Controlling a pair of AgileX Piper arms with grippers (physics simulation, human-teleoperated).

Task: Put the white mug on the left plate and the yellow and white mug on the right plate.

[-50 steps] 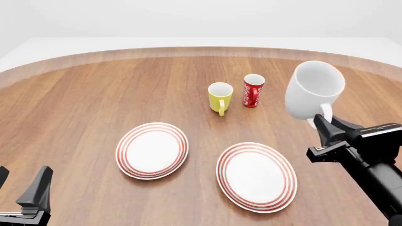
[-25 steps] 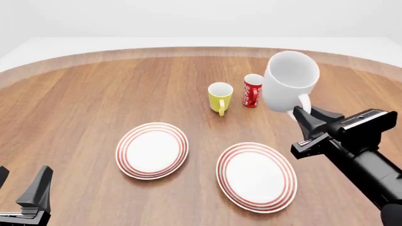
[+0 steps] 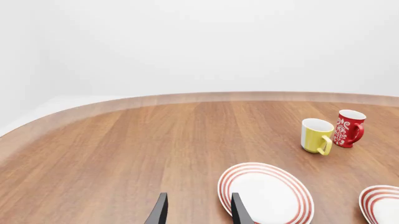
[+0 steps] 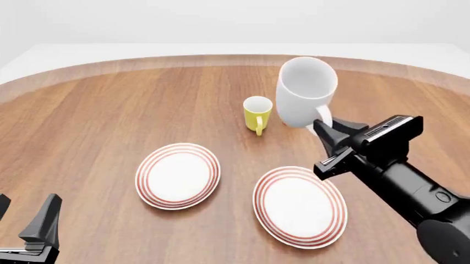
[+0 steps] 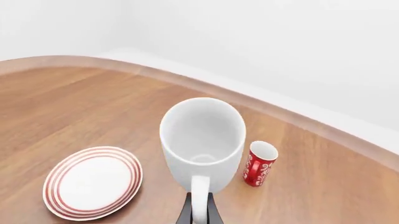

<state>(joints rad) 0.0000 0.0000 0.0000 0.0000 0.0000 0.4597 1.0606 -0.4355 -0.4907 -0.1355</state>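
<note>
White mug [image 4: 306, 92] hangs in the air, right claw [image 4: 325, 127] pinched on just its handle, at two o'clock from the left plate [image 4: 178, 176]. That thin grip could let it swing or clip the yellow mug [image 4: 257, 113]; left claw [image 3: 196, 212] idles open, holding nothing.

Simulated tabletop: wooden table [image 4: 110, 110] against blank white backdrop

High front overview, two low wrist views, all sharing the left plate [image 4: 178, 176].

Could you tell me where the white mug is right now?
In the front view, the white mug is held aloft by the right pincer, right of the yellow mug.
</note>
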